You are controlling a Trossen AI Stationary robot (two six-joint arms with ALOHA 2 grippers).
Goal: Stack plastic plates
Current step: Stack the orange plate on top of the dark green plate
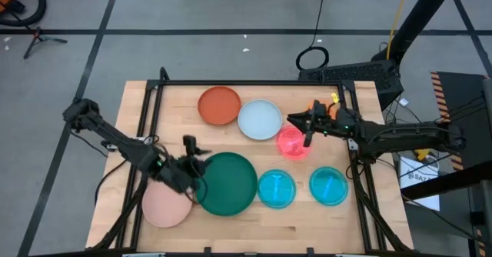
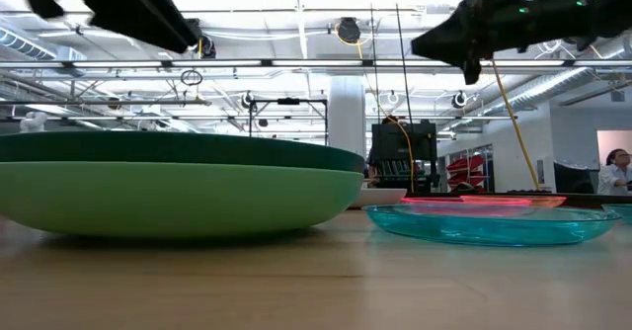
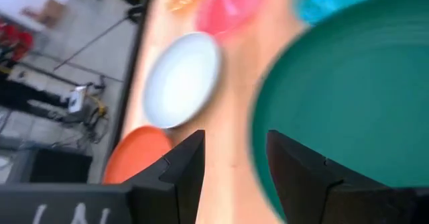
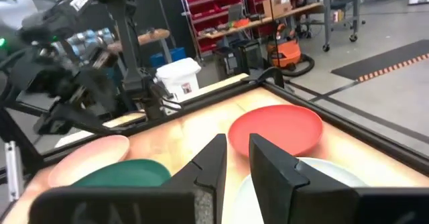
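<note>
Your left hand (image 1: 194, 153), fingers apart and empty, sits at the big round dark green plastic plate's (image 1: 228, 182) left rim, lower-centre table (image 1: 192, 222). Right hand (image 1: 306, 130), fingers narrowly apart, hovers over the glossy hot pink plate (image 1: 292, 142).

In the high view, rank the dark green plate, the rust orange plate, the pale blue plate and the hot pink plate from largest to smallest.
1. Dark green plate, clearly largest.
2. Rust orange plate and pale blue plate: they look alike, so no ranking.
3. Hot pink plate, smallest, partly under the right claw.
</note>
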